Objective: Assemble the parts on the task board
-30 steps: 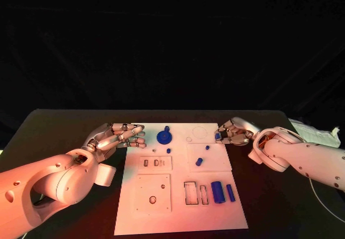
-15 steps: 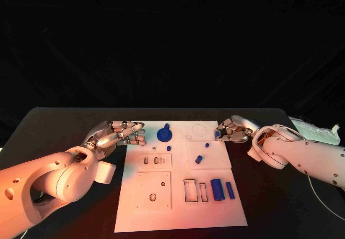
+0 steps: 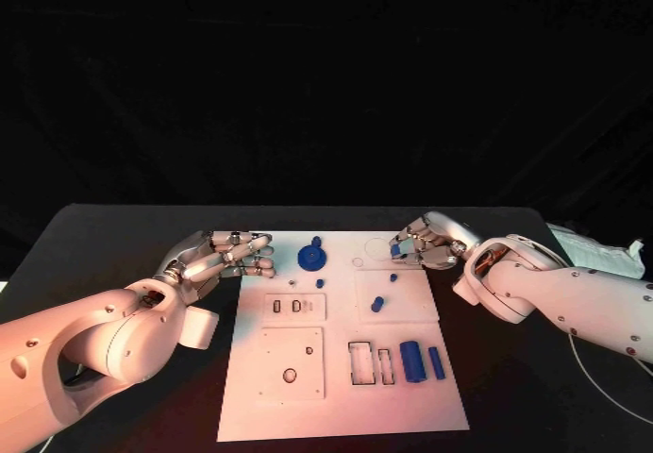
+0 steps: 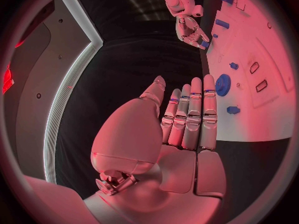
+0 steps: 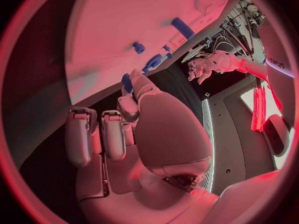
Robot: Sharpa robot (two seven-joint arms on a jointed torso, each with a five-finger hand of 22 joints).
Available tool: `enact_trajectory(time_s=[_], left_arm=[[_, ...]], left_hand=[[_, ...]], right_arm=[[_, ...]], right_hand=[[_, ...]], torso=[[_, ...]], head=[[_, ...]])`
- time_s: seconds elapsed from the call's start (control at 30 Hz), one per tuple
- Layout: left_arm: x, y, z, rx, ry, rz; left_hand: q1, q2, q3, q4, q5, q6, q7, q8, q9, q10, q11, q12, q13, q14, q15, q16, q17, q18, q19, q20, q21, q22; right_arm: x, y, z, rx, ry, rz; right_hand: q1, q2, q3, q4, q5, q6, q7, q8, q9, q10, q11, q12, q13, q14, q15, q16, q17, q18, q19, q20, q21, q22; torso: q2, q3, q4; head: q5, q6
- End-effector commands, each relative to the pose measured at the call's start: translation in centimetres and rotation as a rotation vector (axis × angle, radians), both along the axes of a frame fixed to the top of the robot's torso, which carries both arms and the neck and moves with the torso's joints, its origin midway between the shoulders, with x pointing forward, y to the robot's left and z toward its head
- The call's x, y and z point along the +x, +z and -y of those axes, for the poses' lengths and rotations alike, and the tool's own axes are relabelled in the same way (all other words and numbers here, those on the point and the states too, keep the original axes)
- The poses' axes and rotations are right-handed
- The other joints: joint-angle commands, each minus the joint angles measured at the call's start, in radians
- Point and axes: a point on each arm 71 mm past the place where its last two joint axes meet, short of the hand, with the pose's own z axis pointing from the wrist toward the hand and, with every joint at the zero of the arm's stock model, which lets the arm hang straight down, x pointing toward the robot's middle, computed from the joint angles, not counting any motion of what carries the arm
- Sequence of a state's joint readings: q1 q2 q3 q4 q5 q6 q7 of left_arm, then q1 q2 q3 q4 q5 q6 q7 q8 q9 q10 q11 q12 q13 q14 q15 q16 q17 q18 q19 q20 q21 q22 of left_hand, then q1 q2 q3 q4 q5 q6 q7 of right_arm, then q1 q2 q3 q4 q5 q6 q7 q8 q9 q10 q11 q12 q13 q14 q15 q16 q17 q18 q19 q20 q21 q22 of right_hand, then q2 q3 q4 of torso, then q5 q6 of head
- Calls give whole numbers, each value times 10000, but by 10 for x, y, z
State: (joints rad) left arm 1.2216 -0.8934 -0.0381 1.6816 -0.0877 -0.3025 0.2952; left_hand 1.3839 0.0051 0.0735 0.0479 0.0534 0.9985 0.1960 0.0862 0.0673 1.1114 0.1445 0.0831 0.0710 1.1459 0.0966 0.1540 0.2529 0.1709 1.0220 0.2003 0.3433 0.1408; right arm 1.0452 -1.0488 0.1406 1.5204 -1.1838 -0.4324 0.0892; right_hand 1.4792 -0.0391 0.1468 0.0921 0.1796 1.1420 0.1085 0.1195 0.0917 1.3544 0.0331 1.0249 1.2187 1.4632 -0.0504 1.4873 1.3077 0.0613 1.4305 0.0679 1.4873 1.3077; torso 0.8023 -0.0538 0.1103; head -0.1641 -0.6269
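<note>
The right hand [image 3: 425,247] hangs over the far right part of the board [image 3: 341,396], fingers curled in, pinching a small blue part [image 3: 396,251] at its fingertips. In the right wrist view the same part [image 5: 127,82] sits between thumb and a finger, though the pinch is partly hidden, so how it lies in the grasp is hard to tell. The part is thus off the board, carried just above the round recess [image 3: 377,249] in the far right panel. That recess lies directly below and slightly toward the board's middle from the fingertips, but the coming move looks like a reach across the board to the left rather than a short descent.

Outward from there, two small blue pegs [image 3: 392,278] and [image 3: 377,305] lie on the board nearer the robot, their long axes roughly along the board's length. Two longer blue bars [image 3: 412,361] stand side by side near the right front slots, long axes running toward the robot.

The left hand [image 3: 225,257] hovers beside the board's left far edge, fingers straight and held together, holding nothing. A blue gear [image 3: 311,256] lies just beside it on the board, nearer this hand than the right.
</note>
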Motion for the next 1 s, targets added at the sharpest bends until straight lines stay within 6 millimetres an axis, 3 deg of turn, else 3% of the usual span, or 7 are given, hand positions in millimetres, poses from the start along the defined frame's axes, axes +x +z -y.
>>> enact_trajectory(time_s=[0.03, 0.23, 0.5, 0.67, 0.77, 1.0], left_arm=[[1, -1, -1, -324, -6, -192], [3, -2, -4, -355, 118, -227], [5, -3, -8, -329, 276, -217], [6, -3, -9, -319, 326, -210], [6, -4, -10, -314, 331, -218], [6, -6, -9, -317, 302, -254]], left_hand=[[-19, -8, -4, -54, 1, 42, 37, -67, -12, 34, 13, -58, -12, 15, 13, -65, 9, 110, -26, 31, -17, -13], [-19, -8, -4, -54, 1, 42, 37, -67, -12, 34, 13, -58, -12, 15, 13, -65, 9, 110, -26, 31, -17, -13], [-19, -8, -4, -54, 1, 42, 37, -67, -12, 34, 13, -58, -12, 15, 13, -65, 9, 110, -26, 31, -17, -13], [-14, -6, -3, -61, 1, 41, 40, -73, -13, 35, 16, -63, -13, 17, 14, -69, 14, 110, -25, 31, -17, -14], [-14, -6, -3, -61, 1, 41, 40, -73, -13, 35, 16, -63, -13, 17, 14, -69, 14, 110, -25, 31, -17, -14], [-14, -6, -3, -61, 1, 41, 40, -73, -13, 35, 16, -63, -13, 17, 14, -69, 14, 110, -25, 31, -17, -14]], right_arm=[[-4, 9, -17, 3, -104, 406], [-13, 14, -65, -176, 795, 408], [-23, 0, -117, -620, 1139, -198], [-29, -10, -139, -755, 1163, -399], [-31, -14, -150, -838, 1241, -423], [-35, -21, -168, -976, 1480, -646]], right_hand=[[126, 383, 61, 12, -67, 104, -137, -53, 99, 103, -219, -180, -750, 713, -33, -62, 803, -151, -21, -68, 27, 611], [26, 316, 87, 3, -97, 85, -133, -83, 97, 15, -217, -429, -923, 702, -33, -94, 751, -145, -42, -70, 12, 585], [-97, 169, 192, -49, 122, 141, -149, -87, 107, -184, -230, -978, -1308, 674, -41, -178, 614, -118, -128, -76, -44, 467], [-146, 149, 213, -44, 113, 170, -157, -78, 113, -173, -236, -990, -1316, 669, -46, -195, 587, -112, -146, -78, -57, 441], [-176, 139, 223, -38, 101, 178, -161, -77, 114, -166, -238, -996, -1321, 669, -48, -197, 586, -112, -145, -80, -58, 442], [-293, 64, 243, -24, 67, 180, -168, -89, 112, -152, -244, -1040, -1352, 669, -56, -211, 571, -106, -164, -87, -73, 413]], torso=[[-66, -46, 2], [-117, -68, 36], [-147, -86, 70], [-120, -80, 83], [-122, -71, 48], [-118, -64, 63]], head=[[-23, 6], [56, -21], [162, -105], [204, -85], [225, -83], [251, -149]])
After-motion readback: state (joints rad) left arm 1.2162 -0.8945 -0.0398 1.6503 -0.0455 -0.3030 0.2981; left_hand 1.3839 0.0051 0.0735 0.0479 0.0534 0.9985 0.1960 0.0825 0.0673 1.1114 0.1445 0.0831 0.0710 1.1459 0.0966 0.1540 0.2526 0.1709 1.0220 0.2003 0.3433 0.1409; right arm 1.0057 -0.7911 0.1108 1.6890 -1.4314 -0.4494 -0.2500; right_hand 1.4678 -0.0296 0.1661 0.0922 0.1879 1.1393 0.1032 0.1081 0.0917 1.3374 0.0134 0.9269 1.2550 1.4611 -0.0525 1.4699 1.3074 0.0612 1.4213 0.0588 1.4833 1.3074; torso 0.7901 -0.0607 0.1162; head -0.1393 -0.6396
